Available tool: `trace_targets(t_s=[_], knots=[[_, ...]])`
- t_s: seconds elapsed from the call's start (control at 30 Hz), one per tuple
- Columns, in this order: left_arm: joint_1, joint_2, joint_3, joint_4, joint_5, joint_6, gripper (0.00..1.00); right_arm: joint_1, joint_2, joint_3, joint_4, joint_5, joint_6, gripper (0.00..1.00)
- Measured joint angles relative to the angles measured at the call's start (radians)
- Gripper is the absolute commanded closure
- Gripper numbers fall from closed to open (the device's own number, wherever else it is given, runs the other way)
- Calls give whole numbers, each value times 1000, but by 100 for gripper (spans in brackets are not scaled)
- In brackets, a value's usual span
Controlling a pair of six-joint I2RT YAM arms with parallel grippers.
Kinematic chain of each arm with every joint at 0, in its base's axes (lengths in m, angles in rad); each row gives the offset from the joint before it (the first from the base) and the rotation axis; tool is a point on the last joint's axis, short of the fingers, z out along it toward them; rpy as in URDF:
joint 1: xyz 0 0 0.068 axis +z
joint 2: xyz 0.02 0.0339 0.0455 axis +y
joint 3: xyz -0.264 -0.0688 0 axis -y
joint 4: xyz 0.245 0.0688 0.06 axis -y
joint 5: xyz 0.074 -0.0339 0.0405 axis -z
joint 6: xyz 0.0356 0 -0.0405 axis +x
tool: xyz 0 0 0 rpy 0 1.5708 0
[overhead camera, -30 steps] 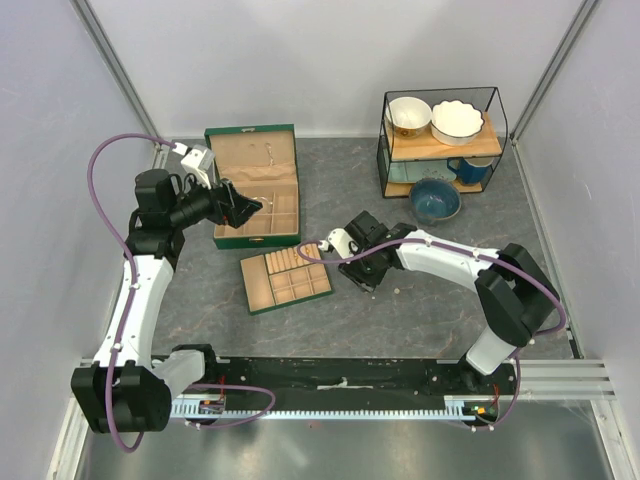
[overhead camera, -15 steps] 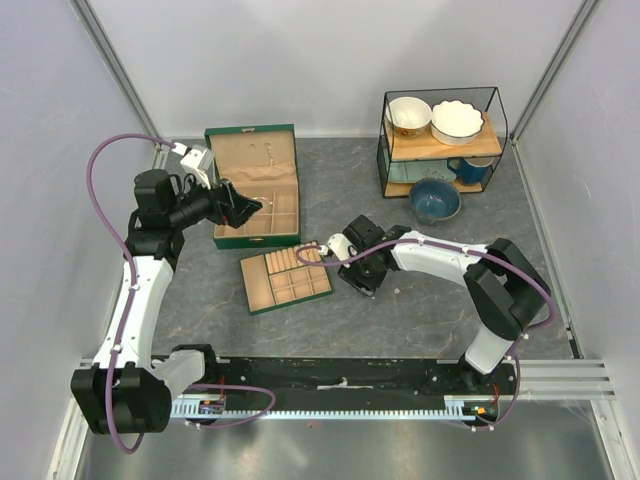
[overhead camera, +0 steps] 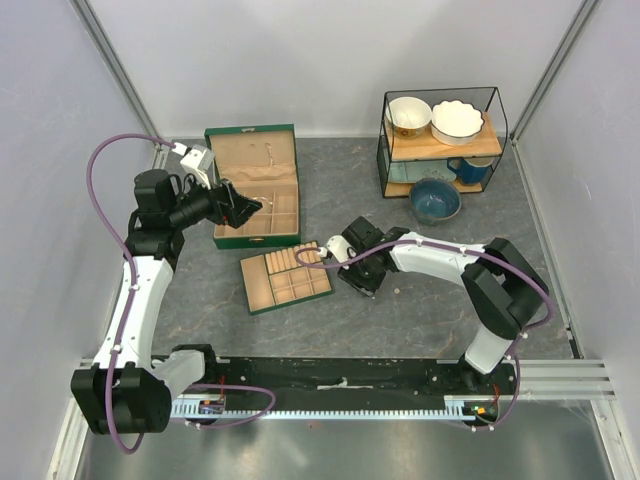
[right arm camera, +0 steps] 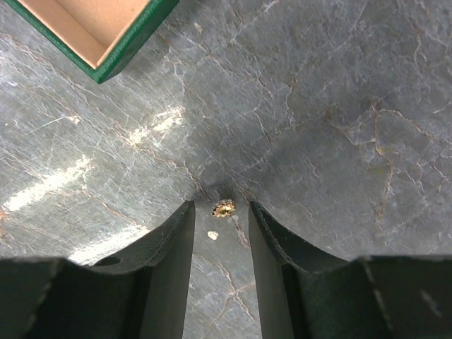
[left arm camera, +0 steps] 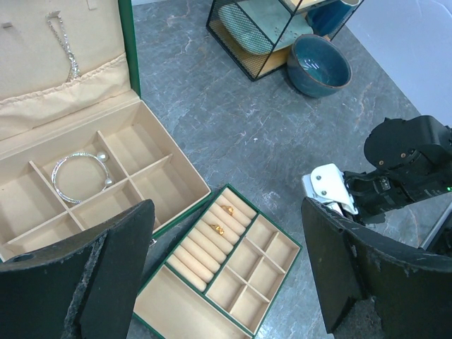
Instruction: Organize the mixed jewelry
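Observation:
My right gripper [right arm camera: 220,205] is open, with a narrow gap, its tips down at the grey table. A tiny gold stud [right arm camera: 224,207] lies between the tips, and a pale speck [right arm camera: 212,235] lies just in front of it. In the top view this gripper [overhead camera: 360,283] is just right of the green tray [overhead camera: 250,300]. Two gold rings [left arm camera: 228,210] sit in the tray's ring rolls. A silvery bangle [left arm camera: 79,175] lies in a compartment of the open green box [left arm camera: 185,176]. My left gripper [left arm camera: 227,205] is wide open and empty, held above the box [overhead camera: 222,240].
A silvery chain [left arm camera: 65,46] hangs in the box lid. A black wire shelf [overhead camera: 440,140] with two pale bowls and a blue mug stands at the back right, with a blue bowl [overhead camera: 435,200] in front of it. The tray's corner [right arm camera: 120,60] is just ahead of the right fingers.
My right gripper has shifted slightly left toward the tray and lower to the table. The left arm has not moved.

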Motion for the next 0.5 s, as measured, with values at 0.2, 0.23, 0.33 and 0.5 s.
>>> trace_targets(t_s=[0.2,0.23,0.33,0.5], knots=[[0,-3,0,0,0,0,8,8,12,-5,9,0,1,59],[0,-3,0,0,0,0,8,8,12,-5,10,0,0,60],[0,-3,0,0,0,0,8,10,12,-6,11,4,0,62],[0,-3,0,0,0,0,8,13,12,-6,13,8,0,66]])
